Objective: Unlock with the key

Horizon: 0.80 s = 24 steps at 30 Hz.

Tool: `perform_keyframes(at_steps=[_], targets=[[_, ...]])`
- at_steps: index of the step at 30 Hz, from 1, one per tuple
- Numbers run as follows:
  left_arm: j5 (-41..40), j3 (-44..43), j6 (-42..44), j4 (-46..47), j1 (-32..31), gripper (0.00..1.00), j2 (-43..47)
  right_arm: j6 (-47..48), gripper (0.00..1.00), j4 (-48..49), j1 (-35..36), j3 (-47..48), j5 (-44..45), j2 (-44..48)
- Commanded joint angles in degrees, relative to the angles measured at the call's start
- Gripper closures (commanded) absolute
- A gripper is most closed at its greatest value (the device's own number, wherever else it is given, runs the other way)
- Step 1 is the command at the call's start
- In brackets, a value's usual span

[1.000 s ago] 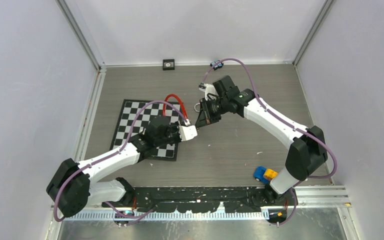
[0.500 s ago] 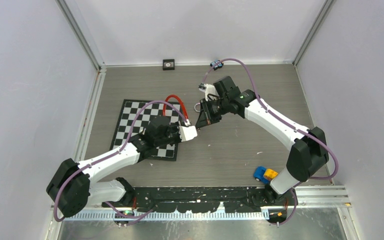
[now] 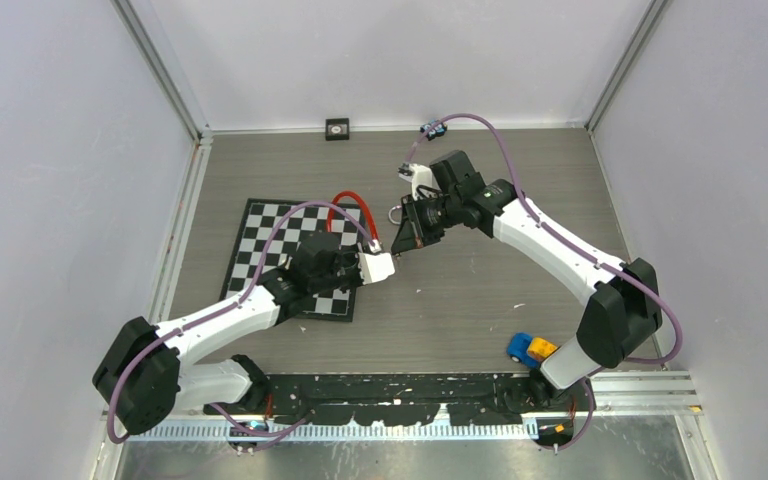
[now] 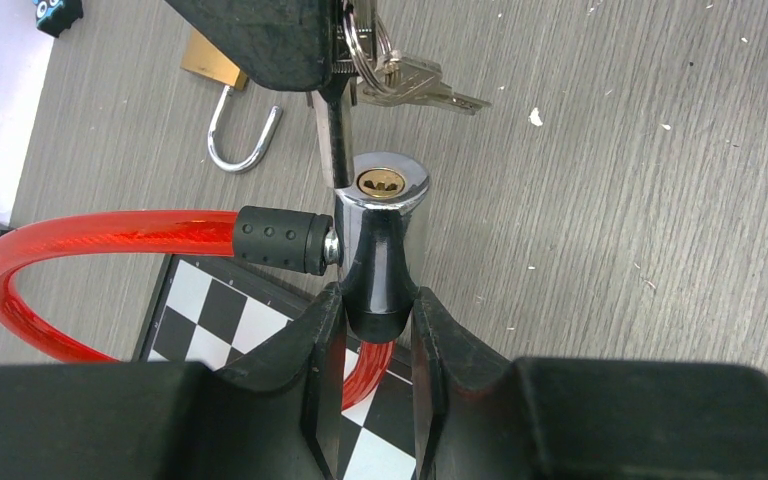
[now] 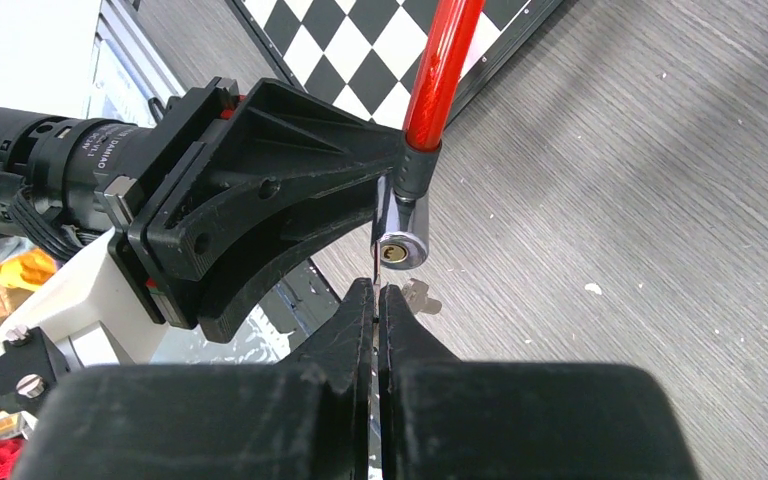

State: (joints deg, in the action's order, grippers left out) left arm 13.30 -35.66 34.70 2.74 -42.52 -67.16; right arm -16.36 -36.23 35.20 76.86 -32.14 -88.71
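Lining up the key beside the keyhole, not yet in.
Top view: left pincer and right pincer meet nose to nose over the table, with the red cable looping behind. Left wrist: the pincer is clamped on the chrome lock cylinder, its brass keyhole facing outward so the key can reach it. The blade sits just left of it. Right wrist: the pincer is pressed together on the key, tip alongside the cylinder, so a small sideways correction looks needed.
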Motion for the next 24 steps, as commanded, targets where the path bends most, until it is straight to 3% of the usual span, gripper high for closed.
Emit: perform_keyframes(at_steps=[1,24], targets=[[1.4,-1.9,-0.6,3.0,-0.2,1.0,1.2,2.1,0.99,1.0,0.2,-0.5,0.9,3.0],[1.5,-2.0,-0.7,2.7,-0.2,1.0,1.1,1.8,0.99,2.5,0.3,-1.8,-0.6,2.7]])
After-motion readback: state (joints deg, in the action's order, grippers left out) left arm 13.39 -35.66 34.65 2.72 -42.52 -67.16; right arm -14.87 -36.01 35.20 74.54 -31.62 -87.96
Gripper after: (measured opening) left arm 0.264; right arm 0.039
